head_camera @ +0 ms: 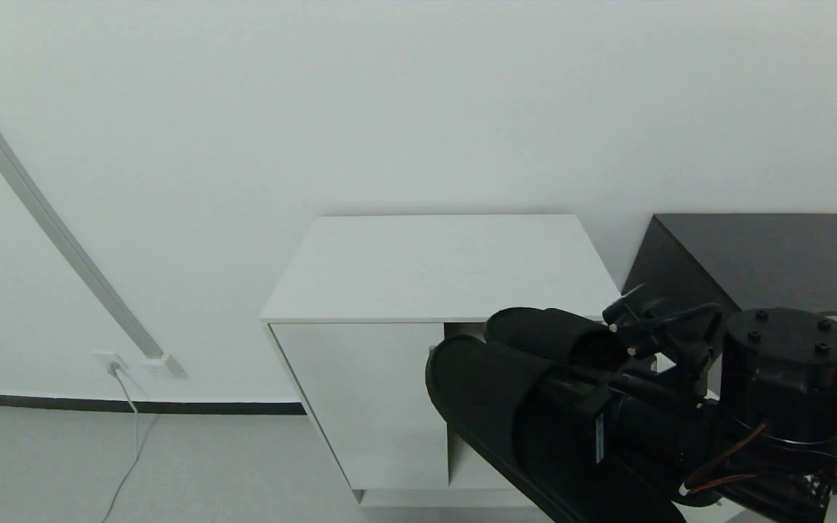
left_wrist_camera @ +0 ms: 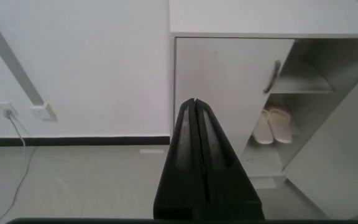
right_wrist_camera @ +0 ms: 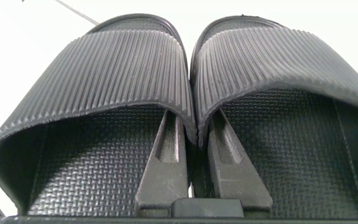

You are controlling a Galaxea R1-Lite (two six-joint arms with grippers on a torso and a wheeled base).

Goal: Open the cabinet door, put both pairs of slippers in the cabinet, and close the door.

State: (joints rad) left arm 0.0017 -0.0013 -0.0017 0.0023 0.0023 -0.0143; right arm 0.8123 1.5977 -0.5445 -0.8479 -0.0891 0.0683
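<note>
Here, black slippers (head_camera: 492,386) toes-first toward cabinet (head_camera: 433,269)

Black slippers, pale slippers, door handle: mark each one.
black slippers (right_wrist_camera: 126,68), right wrist view, ribbed strap of one slipper.
pale slippers (left_wrist_camera: 263,127), left wrist view, top of one slipper.
door handle (left_wrist_camera: 274,76), left wrist view, middle of the bar.

Soft, even light is washing over the white wall (head_camera: 418,109) ahead of me, casting no hard shadows; only a faint band is darkening the wall behind the cabinet (head_camera: 433,269) top. The cabinet's open interior is sitting in grey shade. The black slippers (head_camera: 506,392) are swallowing the light in my head view, while in my right wrist view it is raking across their ribbed straps. A dull sheen is running along my left end effector (left_wrist_camera: 194,106), its fingers pressed together.
</note>
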